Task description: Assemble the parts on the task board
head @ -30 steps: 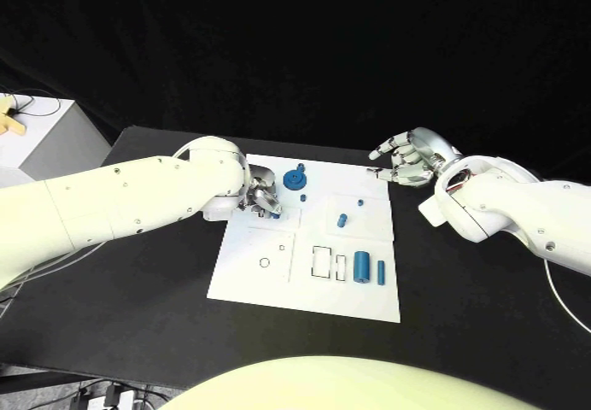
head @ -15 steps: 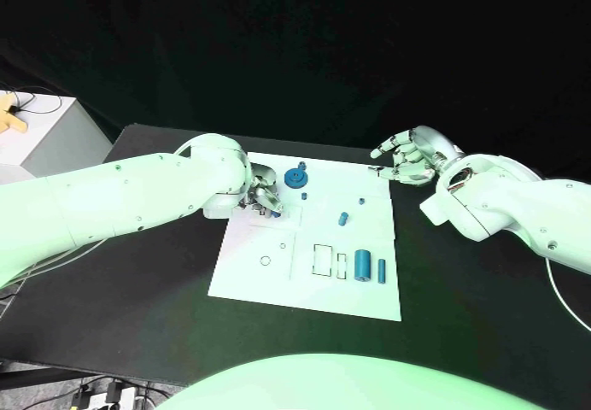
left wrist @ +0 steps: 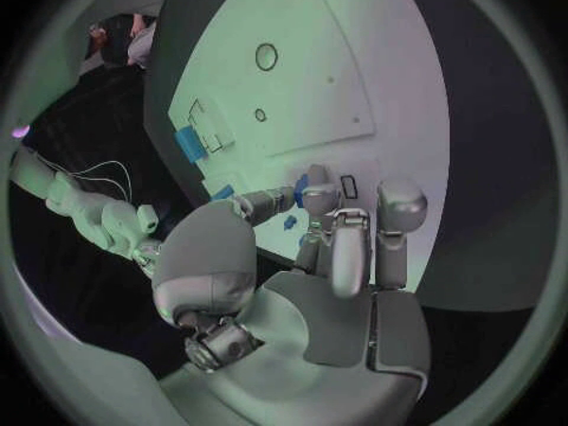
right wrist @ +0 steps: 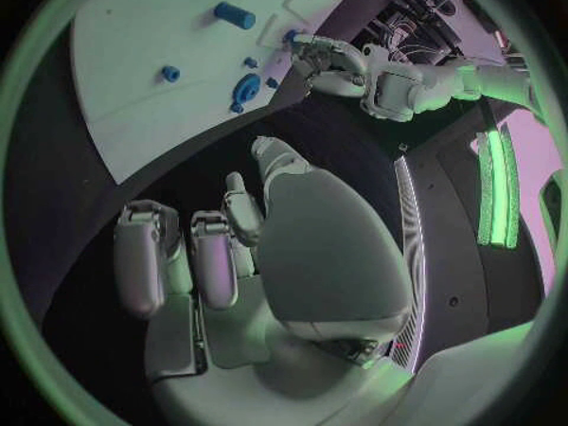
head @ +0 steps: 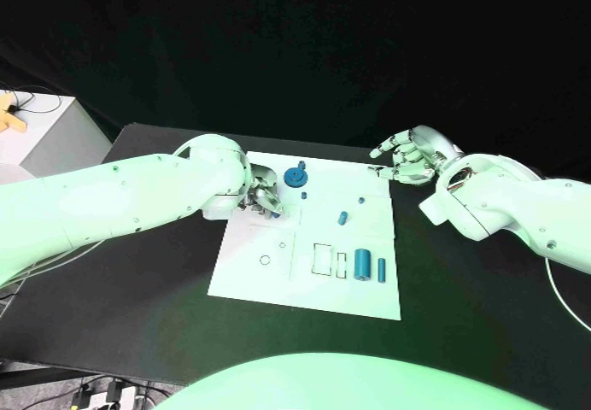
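Your left hand (head: 262, 202) pinched a small blue part (left wrist: 317, 188) over the task board (head: 308, 265); it could slip. Your right hand (head: 410, 157) was curled, holding nothing.

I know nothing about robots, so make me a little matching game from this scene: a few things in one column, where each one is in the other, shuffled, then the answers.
Things:
1. left hand
2. right hand
3. blue gear
4. large blue cylinder

Places:
A. at the task board's far edge, near its middle
B. off the board, beyond its far right corner
C. over the board's left part, fingers down among small parts
D. on the board's near right part, beside the rectangular outlines

Pairs: 1-C, 2-B, 3-A, 4-D
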You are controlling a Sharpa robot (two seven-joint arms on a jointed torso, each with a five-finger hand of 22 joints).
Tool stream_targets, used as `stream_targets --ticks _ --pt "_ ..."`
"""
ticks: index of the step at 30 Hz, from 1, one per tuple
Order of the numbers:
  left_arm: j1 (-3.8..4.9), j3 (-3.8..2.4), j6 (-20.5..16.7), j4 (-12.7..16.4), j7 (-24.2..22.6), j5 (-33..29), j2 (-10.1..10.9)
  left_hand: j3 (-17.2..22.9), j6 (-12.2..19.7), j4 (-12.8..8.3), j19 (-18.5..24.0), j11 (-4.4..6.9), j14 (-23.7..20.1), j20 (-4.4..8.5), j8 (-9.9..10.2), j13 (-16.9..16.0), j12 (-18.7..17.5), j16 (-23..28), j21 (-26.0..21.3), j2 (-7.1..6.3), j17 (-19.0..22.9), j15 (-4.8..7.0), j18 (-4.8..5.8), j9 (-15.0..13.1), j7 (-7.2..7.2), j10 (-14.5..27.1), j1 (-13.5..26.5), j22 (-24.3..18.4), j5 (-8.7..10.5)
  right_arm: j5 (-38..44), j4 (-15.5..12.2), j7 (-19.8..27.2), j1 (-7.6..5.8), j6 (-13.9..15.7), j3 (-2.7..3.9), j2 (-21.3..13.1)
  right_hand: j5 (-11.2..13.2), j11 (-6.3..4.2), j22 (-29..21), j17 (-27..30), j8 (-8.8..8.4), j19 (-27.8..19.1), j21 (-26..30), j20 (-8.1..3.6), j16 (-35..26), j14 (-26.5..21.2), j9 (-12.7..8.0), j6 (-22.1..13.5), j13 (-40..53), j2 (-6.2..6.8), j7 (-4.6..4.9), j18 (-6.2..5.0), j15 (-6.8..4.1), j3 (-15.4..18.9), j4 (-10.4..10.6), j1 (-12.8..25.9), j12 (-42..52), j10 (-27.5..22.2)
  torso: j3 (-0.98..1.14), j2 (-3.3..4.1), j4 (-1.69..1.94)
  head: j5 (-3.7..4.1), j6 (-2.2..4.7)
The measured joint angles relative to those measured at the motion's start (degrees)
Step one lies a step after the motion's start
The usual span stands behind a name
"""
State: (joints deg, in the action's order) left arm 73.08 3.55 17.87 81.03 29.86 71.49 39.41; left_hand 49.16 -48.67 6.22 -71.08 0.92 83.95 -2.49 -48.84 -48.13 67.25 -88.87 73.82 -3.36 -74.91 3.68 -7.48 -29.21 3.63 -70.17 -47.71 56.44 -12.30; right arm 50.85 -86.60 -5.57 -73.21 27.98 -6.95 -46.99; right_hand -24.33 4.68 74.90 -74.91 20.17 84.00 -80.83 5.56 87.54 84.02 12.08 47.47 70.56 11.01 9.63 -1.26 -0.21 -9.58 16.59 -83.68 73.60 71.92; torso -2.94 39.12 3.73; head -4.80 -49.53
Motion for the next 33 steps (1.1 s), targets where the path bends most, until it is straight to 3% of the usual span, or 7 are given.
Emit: stream_targets --ticks 17,33 --pt "-0.19 -0.26 0.0 1.9 -0.1 0.0 1.5 -0.2 -0.2 -0.2 -0.3 0.00 0.0 0.11 0.1 -0.4 0.1 0.0 0.0 0.58 0.0 -0.01 0.00 0.5 -0.18 -0.4 0.0 0.4 0.10 0.0 0.2 0.0 0.36 0.0 0.00 0.1 0.0 0.00 0.0 0.0 0.00 0.0 0.0 0.00 0.0 0.0 0.0 0.0 0.0 0.00 0.00 0.00 0.00 -0.2 -0.2 0.0 0.0 0.0 -0.03 -0.01 0.02 -0.12 -0.25" --pt "-0.06 -0.29 2.4 0.7 0.0 -0.1 0.5 -0.2 -0.5 -0.2 -0.3 -0.03 0.0 0.11 0.1 -0.5 0.1 0.0 0.2 0.57 0.0 -0.01 0.00 0.7 -0.26 -0.4 0.0 0.5 0.10 0.0 0.3 0.0 0.48 -0.1 0.00 0.2 0.0 0.00 0.0 0.0 0.00 0.0 0.0 0.00 0.0 0.0 0.0 0.0 0.0 0.00 0.00 0.00 0.00 -0.2 -0.2 0.0 0.0 0.0 0.03 -0.03 0.00 -0.29 -0.47"
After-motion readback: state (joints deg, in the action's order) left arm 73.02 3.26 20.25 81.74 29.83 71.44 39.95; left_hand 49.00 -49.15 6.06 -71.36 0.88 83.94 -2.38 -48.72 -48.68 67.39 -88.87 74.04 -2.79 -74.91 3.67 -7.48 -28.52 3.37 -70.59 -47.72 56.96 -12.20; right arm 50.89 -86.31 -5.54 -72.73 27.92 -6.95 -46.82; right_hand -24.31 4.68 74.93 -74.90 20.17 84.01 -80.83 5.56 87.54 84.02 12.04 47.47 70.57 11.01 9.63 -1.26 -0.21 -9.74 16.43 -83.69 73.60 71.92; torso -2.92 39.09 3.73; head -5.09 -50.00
